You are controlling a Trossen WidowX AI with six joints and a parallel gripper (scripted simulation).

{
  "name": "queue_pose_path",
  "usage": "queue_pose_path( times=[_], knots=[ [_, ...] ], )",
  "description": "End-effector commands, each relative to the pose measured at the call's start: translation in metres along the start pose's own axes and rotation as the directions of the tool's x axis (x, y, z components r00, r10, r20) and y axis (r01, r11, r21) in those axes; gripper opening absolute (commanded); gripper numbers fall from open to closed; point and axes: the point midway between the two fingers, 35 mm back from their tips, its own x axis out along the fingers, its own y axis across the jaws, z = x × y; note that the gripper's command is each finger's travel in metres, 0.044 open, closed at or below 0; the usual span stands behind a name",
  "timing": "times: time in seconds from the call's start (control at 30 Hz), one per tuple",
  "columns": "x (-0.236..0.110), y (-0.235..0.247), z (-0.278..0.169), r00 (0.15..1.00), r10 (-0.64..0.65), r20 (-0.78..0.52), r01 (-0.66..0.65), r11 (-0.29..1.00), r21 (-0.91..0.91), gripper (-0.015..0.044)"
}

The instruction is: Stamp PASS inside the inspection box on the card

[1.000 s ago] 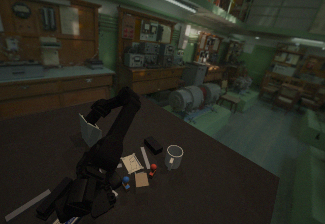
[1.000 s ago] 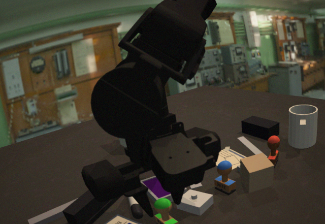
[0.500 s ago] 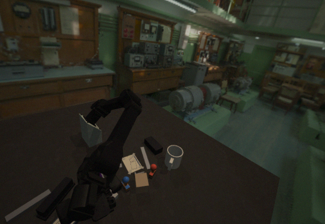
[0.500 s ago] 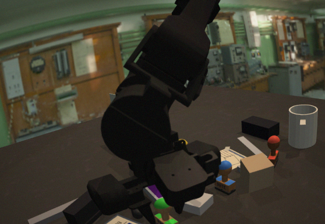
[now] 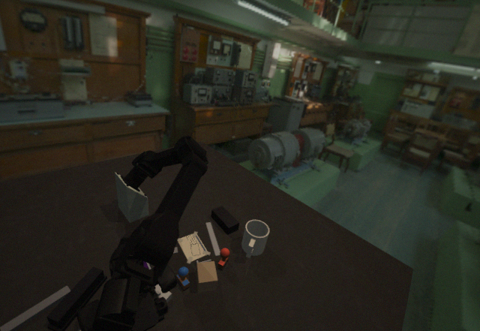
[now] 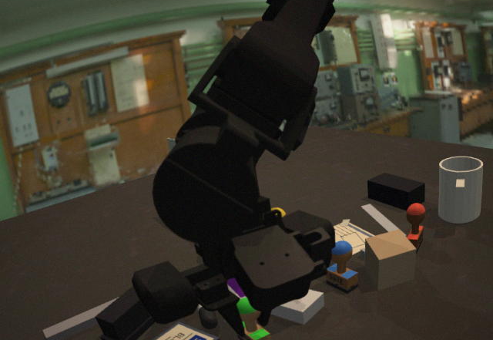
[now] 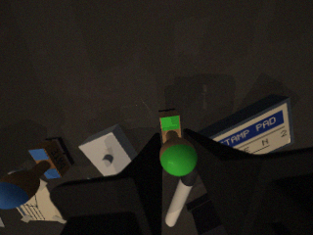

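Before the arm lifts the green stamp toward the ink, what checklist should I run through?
1. Claw shut on green stamp: ok.
2. Stamp upright between the fingers: ok.
3. Lettering on it reads PASS: cannot tell.
4. White marker beside the stamp not pinched too: cannot tell.
5. Purple ink pad in view: mostly hidden under the claw.
6. Blue stamp standing apart: ok.

The arm (image 6: 239,161) is hiding most of the card (image 6: 352,234) in the exterior view. The stamp pad (image 7: 256,129) is partly hidden by a finger in the wrist view, its lower lettering staying unreadable.
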Motion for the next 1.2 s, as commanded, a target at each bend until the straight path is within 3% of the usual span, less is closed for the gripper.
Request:
queue_pose_path(
  times=[0.0,1.17],
  knots=[
    [-0.001,0.000,0.000,1.000,0.000,0.000,0.000,1.000,-0.001,0.0000],
    [-0.017,-0.001,0.001,1.000,-0.002,0.000,0.002,1.000,0.000,0.0000]
  ],
)
